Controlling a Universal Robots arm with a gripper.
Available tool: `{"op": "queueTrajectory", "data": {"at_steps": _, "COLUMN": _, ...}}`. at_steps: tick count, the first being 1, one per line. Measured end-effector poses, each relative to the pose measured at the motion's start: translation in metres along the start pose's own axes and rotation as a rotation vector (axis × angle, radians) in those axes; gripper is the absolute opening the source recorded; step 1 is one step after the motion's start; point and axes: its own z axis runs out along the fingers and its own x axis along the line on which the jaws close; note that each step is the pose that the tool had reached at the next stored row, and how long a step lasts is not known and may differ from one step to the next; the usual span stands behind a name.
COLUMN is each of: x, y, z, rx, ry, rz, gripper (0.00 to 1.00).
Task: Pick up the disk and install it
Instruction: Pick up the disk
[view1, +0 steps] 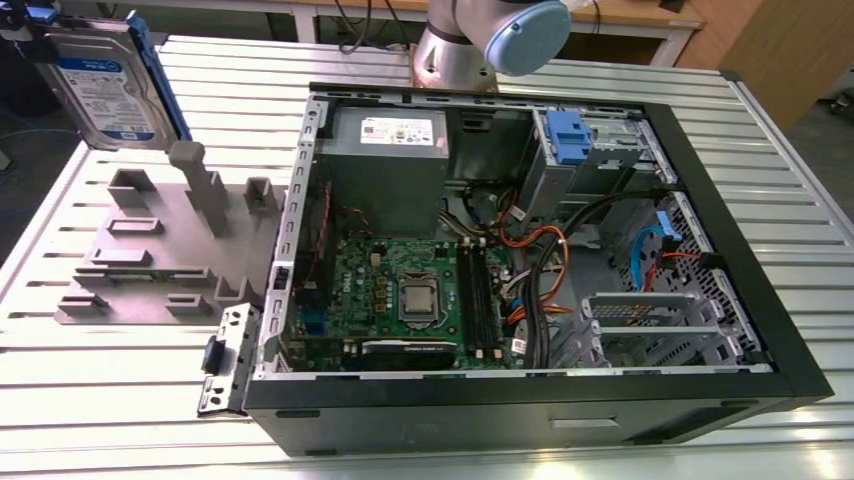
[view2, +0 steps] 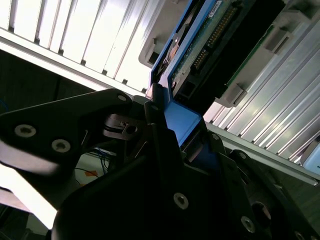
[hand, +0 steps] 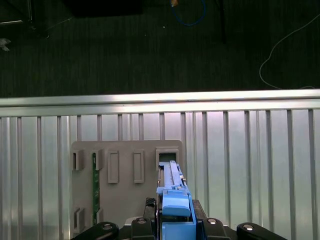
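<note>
Gripper (hand: 176, 226) closed on the blue carrier end of the disk (view1: 112, 88). I see the disk hanging on edge below the fingers, over the grey fixture (view1: 154, 262), beside the open computer case (view1: 467, 420).

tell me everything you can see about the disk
The disk is a flat silver drive with a blue-and-white label in a blue plastic frame, its green circuit board on the back. It is held upright, slightly tilted, over the grey holder at the exterior view's left, its frame clamped by the gripper.
</note>
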Motion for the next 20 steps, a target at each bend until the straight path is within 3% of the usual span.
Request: {"op": "queueTrajectory", "data": {"at_steps": 20, "x": 0.0, "y": 0.0, "z": -0.0028, "rx": -0.0001, "ry": 0.0001, "rz": 0.0, "gripper": 0.36}}
